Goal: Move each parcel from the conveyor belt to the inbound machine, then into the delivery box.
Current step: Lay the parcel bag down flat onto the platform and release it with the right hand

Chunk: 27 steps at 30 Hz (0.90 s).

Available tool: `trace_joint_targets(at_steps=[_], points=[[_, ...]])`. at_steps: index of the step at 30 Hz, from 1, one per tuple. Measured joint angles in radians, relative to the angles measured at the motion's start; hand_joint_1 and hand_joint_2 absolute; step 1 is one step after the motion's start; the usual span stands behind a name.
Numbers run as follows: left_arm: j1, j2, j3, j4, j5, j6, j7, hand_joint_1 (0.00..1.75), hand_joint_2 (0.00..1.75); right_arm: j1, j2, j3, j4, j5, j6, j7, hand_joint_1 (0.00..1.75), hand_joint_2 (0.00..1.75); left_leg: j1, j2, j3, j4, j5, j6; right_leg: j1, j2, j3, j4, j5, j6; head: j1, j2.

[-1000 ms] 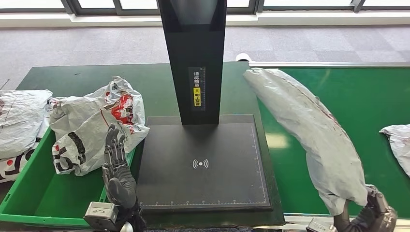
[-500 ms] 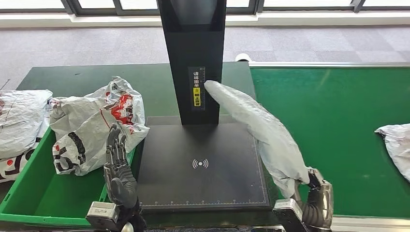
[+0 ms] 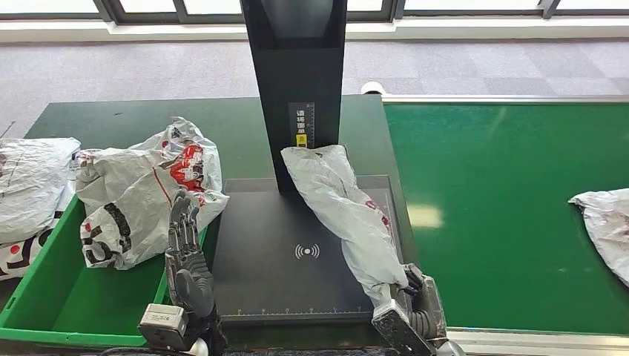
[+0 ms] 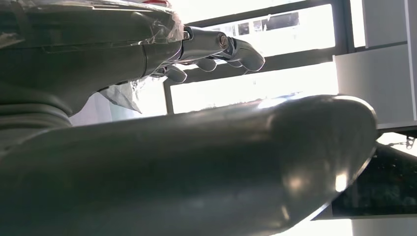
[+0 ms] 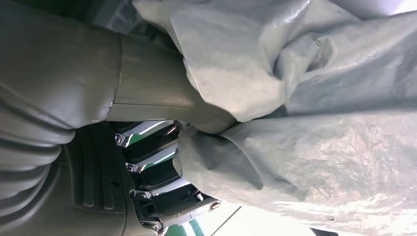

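Note:
A long grey parcel lies slanted over the black pad of the inbound machine, its far end against the machine's black column. My right hand grips the parcel's near end at the pad's front right corner; the right wrist view shows the crumpled grey bag held in that hand. My left hand stands open, fingers stretched up, at the pad's left edge beside a white parcel resting on the green delivery box. Another parcel lies on the green conveyor belt at far right.
A second grey-white parcel lies at the far left beside the box. The dark green table stretches behind the box and machine. In the left wrist view my open hand reaches toward bright windows.
My right hand has swung the grey parcel leftward from over the belt onto the machine's pad. The left hand has barely moved. The parcel at far right drifted slightly left.

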Motion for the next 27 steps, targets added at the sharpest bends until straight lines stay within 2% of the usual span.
trace_joint_targets(at_steps=[15,17,19,20,21,24,27], points=[[-0.001,0.000,0.000,0.009,0.007,0.000,0.000,0.00,0.00,-0.018,-0.032,0.106,0.085,0.065,0.020,0.038,1.75,1.75,0.000,0.000,0.000,0.000,0.000,0.000,0.000,0.000,0.000,0.000,0.000,0.000,0.000,0.000],[-0.001,0.000,0.000,0.009,0.007,0.000,0.000,0.00,0.00,-0.021,-0.037,0.118,0.091,0.069,0.017,0.042,1.43,1.75,0.000,0.000,0.000,0.000,0.000,0.000,0.000,0.000,0.000,0.000,0.000,0.000,0.000,0.000],[-0.001,0.000,0.000,0.009,0.007,0.000,0.000,0.00,0.00,-0.026,-0.042,0.130,0.097,0.070,0.012,0.046,0.90,1.75,0.000,0.000,0.000,0.000,0.000,0.000,0.000,0.000,0.000,0.000,0.000,0.000,0.000,0.000],[-0.001,0.000,0.000,0.009,0.007,0.000,0.000,0.00,0.00,-0.028,-0.043,0.135,0.099,0.069,0.008,0.049,0.79,1.75,0.000,0.000,0.000,0.000,0.000,0.000,0.000,0.000,0.000,0.000,0.000,0.000,0.000,0.000],[-0.001,-0.001,0.000,0.008,0.007,-0.001,0.000,0.00,0.00,-0.030,-0.045,0.139,0.100,0.068,0.003,0.052,0.51,1.75,0.000,0.000,0.000,0.000,0.000,0.000,0.000,0.000,0.000,0.000,0.000,0.000,0.000,0.000],[-0.001,-0.001,0.000,0.008,0.006,-0.004,0.000,0.00,0.00,-0.035,-0.046,0.141,0.100,0.064,-0.006,0.058,0.00,1.75,0.000,0.000,0.000,0.000,0.000,0.000,0.000,0.000,0.000,0.000,0.000,0.000,0.000,0.000],[-0.001,-0.001,0.000,0.008,0.004,-0.007,0.000,0.00,0.00,-0.037,-0.047,0.142,0.100,0.053,-0.012,0.056,0.00,1.75,0.000,0.000,0.000,0.000,0.000,0.000,0.000,0.000,0.000,0.000,0.000,0.000,0.000,0.000]])
